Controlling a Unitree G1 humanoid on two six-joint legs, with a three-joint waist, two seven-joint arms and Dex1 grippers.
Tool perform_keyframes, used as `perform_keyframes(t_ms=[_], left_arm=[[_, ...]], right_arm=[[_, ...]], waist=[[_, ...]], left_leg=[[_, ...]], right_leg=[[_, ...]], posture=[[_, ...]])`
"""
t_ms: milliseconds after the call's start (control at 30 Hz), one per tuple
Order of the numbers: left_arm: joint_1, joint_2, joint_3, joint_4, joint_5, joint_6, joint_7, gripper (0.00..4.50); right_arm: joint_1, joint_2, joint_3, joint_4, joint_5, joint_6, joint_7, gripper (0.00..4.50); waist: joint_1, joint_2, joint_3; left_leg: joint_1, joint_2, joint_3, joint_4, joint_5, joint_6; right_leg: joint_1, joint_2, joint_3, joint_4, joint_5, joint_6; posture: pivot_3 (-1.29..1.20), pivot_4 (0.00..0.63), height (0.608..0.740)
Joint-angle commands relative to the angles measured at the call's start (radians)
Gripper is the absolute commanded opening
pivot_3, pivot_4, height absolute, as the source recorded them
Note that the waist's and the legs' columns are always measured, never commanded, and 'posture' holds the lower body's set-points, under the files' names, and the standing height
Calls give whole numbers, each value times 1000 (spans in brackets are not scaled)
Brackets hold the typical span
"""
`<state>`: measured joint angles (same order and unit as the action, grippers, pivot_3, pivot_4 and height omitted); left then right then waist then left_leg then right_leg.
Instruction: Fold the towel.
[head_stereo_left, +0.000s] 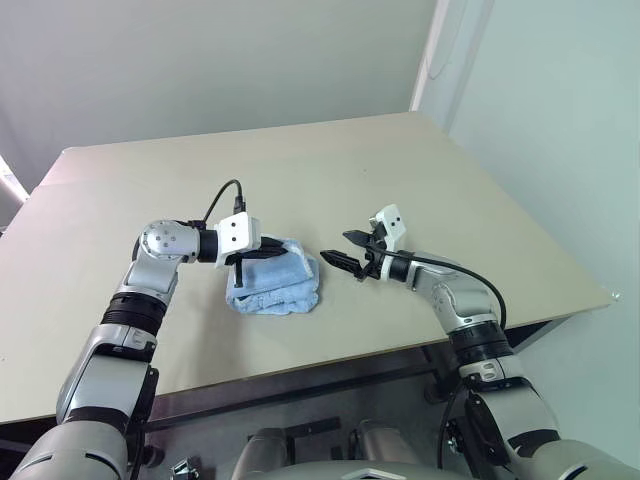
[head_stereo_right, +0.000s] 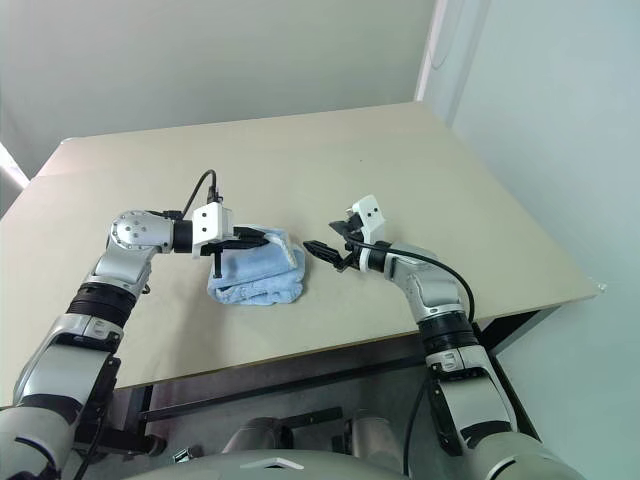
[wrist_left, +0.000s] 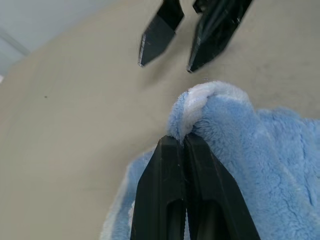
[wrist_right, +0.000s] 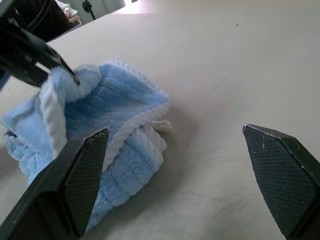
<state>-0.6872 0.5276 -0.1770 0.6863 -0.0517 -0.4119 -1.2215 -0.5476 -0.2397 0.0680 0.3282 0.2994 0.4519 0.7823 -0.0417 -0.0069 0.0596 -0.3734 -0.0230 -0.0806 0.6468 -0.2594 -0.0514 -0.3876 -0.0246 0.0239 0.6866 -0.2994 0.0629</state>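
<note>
The towel (head_stereo_left: 272, 283), light blue with a whitish stitched border, lies bunched in a small heap near the middle of the table. My left gripper (head_stereo_left: 277, 243) reaches in from the left, shut on the towel's whitish edge (wrist_left: 192, 107), and holds that corner lifted above the heap. My right gripper (head_stereo_left: 338, 251) hovers just right of the towel, open, with nothing between its fingers (wrist_right: 87, 172). The right wrist view shows the towel (wrist_right: 112, 107) ahead with its border folded over. In the left wrist view the right gripper (wrist_left: 166, 65) faces the held corner, a short gap away.
The beige table (head_stereo_left: 350, 170) spreads wide around the towel. Its front edge (head_stereo_left: 330, 360) runs close to me and its right corner (head_stereo_left: 608, 292) lies beyond my right arm. A black cable (head_stereo_left: 218, 198) loops over my left wrist.
</note>
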Motion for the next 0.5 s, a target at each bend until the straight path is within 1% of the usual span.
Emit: perform_keyframes(t_ms=[33, 100, 133, 200, 300, 367, 433, 467, 500], left_arm=[[-10, -8, -9, 20, 33, -10, 38, 27], [-12, 2, -53, 36, 122, 17, 92, 27], [-7, -1, -56, 40, 134, 3, 110, 27], [0, -15, -38, 35, 85, 33, 72, 27], [6, -26, -8, 13, 23, 92, 25, 716], [16, -24, 11, -30, -21, 139, 2, 1335], [20, -19, 31, -69, -52, 196, 1, 2112], [18, -15, 40, -78, -57, 210, 11, 2391], [14, -12, 50, -82, -61, 227, 20, 2391]], right_arm=[[-8, -5, -14, -55, 18, 3, 5, 4500], [-8, -4, -15, -61, 21, 7, 6, 4500], [-8, -4, -13, -63, 20, 6, 8, 4500], [-8, -3, -10, -63, 18, 4, 10, 4500], [-11, -2, -9, -59, 16, 2, 12, 4500], [-14, -2, -9, -55, 14, 1, 12, 4500], [-16, -1, -8, -51, 13, 0, 13, 4500], [-17, -1, -8, -49, 13, 0, 14, 4500], [-19, 0, -8, -45, 13, -2, 15, 4500]], waist=[[0, 0, 0], [-1, 0, 0], [-1, 0, 0], [-1, 0, 0], [0, 0, 0], [-1, 0, 0], [-2, 0, 0], [-1, 0, 0], [-2, 0, 0]], left_leg=[[0, 0, 0, 0, 0, 0], [0, 0, 0, 0, 0, 0], [0, 0, 0, 0, 0, 0], [0, 0, 0, 0, 0, 0], [0, 0, 0, 0, 0, 0], [0, 0, 0, 0, 0, 0], [0, 0, 0, 0, 0, 0], [0, 0, 0, 0, 0, 0], [0, 0, 0, 0, 0, 0]], right_leg=[[0, 0, 0, 0, 0, 0], [0, 0, 0, 0, 0, 0], [0, 0, 0, 0, 0, 0], [0, 1, 0, 0, 0, 0], [0, 1, 0, 0, 0, 0], [0, 1, 0, 0, 0, 0], [0, 1, 0, 0, 0, 0], [0, 0, 0, 0, 0, 0], [0, 0, 0, 0, 0, 0]], posture=[[0, 0, 740], [0, 0, 740], [0, 0, 740], [0, 0, 740], [0, 0, 740], [0, 0, 740], [0, 0, 740], [0, 0, 740], [0, 0, 740]])
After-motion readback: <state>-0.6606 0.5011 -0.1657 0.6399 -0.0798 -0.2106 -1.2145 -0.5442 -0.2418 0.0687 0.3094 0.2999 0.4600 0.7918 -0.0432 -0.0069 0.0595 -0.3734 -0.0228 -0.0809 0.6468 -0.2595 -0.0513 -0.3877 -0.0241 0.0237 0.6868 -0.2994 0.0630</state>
